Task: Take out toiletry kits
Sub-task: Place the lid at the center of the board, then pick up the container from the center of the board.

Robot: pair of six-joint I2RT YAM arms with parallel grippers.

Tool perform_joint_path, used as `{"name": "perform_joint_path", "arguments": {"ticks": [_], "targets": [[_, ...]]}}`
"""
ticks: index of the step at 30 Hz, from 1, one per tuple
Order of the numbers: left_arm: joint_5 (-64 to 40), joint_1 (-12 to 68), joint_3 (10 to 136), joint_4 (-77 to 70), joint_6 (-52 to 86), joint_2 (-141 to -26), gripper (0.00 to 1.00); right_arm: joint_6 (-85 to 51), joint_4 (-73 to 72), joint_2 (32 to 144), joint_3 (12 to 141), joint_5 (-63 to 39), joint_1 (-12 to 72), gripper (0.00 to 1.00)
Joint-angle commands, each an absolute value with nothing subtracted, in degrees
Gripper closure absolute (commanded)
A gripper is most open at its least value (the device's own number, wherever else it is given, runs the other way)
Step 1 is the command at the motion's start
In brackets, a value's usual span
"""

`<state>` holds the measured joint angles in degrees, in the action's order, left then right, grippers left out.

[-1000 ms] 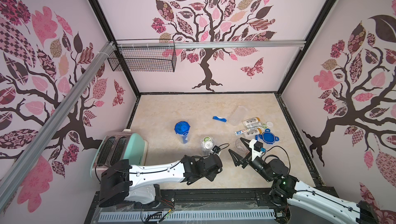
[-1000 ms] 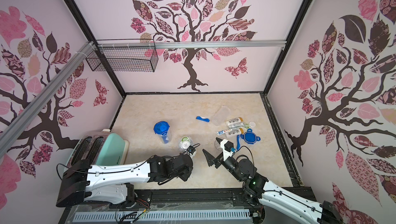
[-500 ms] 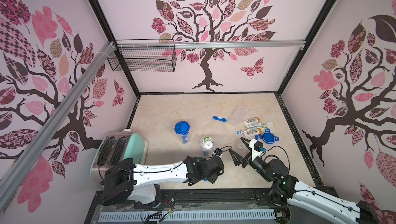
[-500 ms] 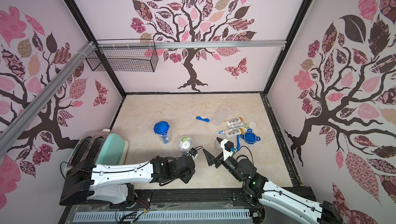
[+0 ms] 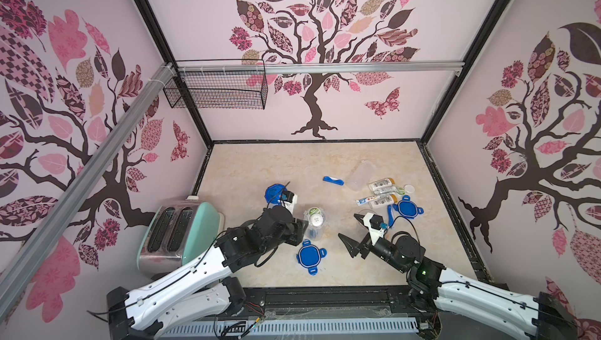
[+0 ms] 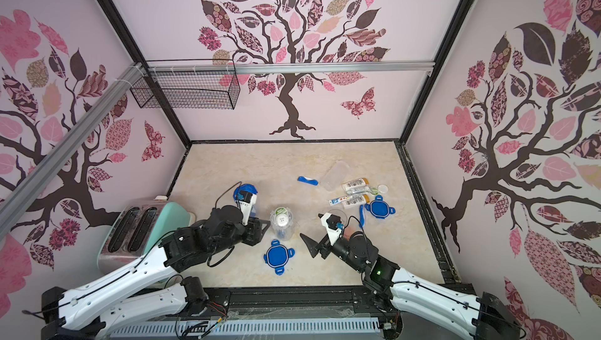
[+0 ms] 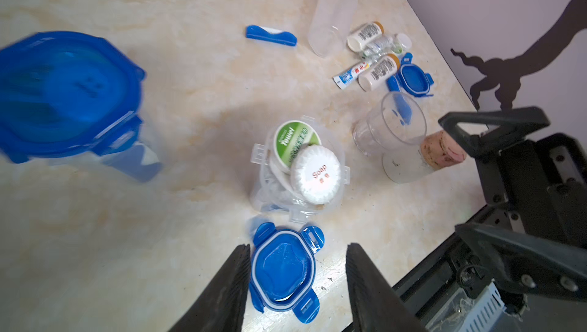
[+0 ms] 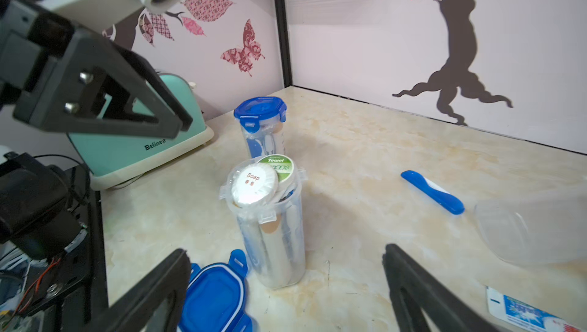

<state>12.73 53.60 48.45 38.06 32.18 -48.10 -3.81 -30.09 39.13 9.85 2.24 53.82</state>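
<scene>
Centrally on the marbled beige tabletop [image 5: 292, 166] stands a tall clear plastic jar [image 5: 313, 224], upright and lidless, packed with one kit. A round, pleated white soap puck [image 7: 317, 174] and a green-and-white towel puck [image 7: 295, 138] sit tilted at its mouth, and a tan cap shows through the wall. Its squarish blue clip lid [image 5: 310, 257] lies flat just beside the jar's base, on the robot's side. The left gripper [image 7: 297, 247] hovers over that lid, its ribbed black jaws parted to either side of it and gripping nothing. The right gripper [image 5: 348, 225] faces the jar from the opposite side, jaws spread wide and empty. A second kit lies loose toward the right wall: two white bottles [image 5: 382, 185] with tan caps, a small toothpaste tube [image 5: 366, 199] touching the nearer bottle, a round white tub [image 5: 408, 188], and a folded blue-and-white toothbrush [image 5: 333, 180] set apart on bare tabletop. An emptied jar [image 5: 361, 175] rests on its side between the toothbrush and the bottles, with another blue lid [image 5: 406, 208] near them. A closed jar [image 8: 260, 124], its lid clipped on, stands upright beyond the left gripper with blue and white shapes inside. A glossy mint toaster [image 5: 175, 227] sits at the left edge.
</scene>
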Motion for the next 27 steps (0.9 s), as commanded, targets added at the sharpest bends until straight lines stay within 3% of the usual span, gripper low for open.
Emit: {"name": "perform_joint_path", "arguments": {"ticks": [1,9,14,27], "targets": [[15.73,52.58,50.85,45.55,31.5,-42.88,0.43,-3.41,-28.96,43.46,14.55,-5.95,53.62,0.04],[21.76,52.65,53.37,54.11,28.48,-34.13,0.4,-5.69,-29.07,58.94,20.05,-10.19,53.7,0.07],[21.18,52.65,50.81,53.59,28.24,-30.44,0.39,-9.82,-37.33,66.25,19.87,-9.58,53.85,0.07],[20.29,52.65,50.27,53.31,27.95,-29.71,0.39,-11.16,-48.97,81.96,22.05,-3.4,53.88,0.08]]}}
